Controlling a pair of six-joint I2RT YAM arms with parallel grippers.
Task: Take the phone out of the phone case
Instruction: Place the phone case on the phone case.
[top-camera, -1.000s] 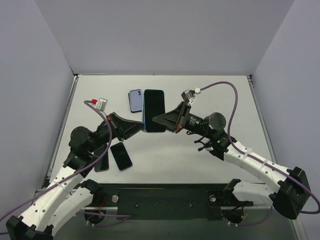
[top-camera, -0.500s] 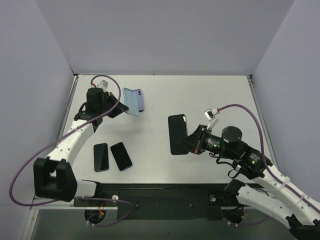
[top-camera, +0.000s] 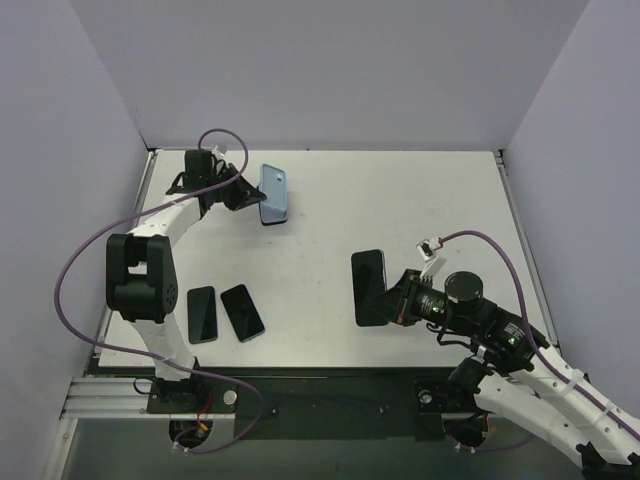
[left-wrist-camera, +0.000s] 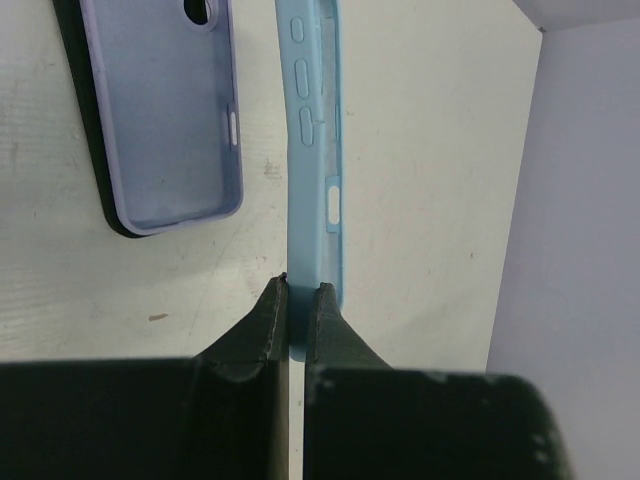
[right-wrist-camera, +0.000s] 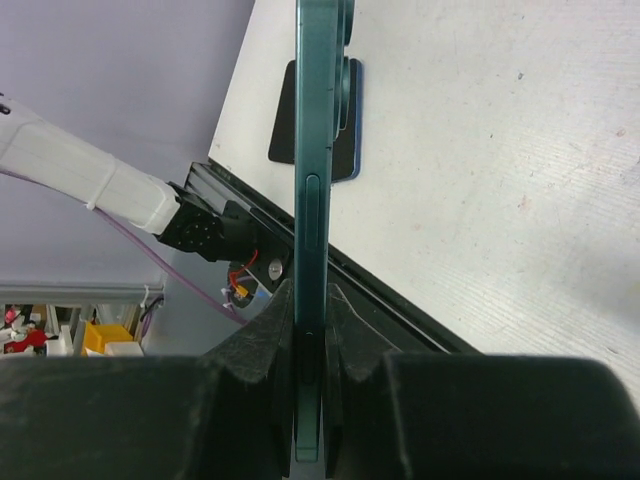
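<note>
Two pinches: left gripper (left-wrist-camera: 299, 290) nips blue phone case (left-wrist-camera: 312, 150) by its edge, upper left in top view; right gripper (right-wrist-camera: 310, 290) nips phone (top-camera: 368, 288), lower centre-right. Left wrist cam alone clearly shows lilac case (left-wrist-camera: 170, 120) flat beside.

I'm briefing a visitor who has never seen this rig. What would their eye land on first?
The right gripper clamps a dark phone at the near right of the table. At the far left, the left gripper pinches an empty light blue case beside a purple case lying open side up. Two more phones lie flat near the left front.
</note>
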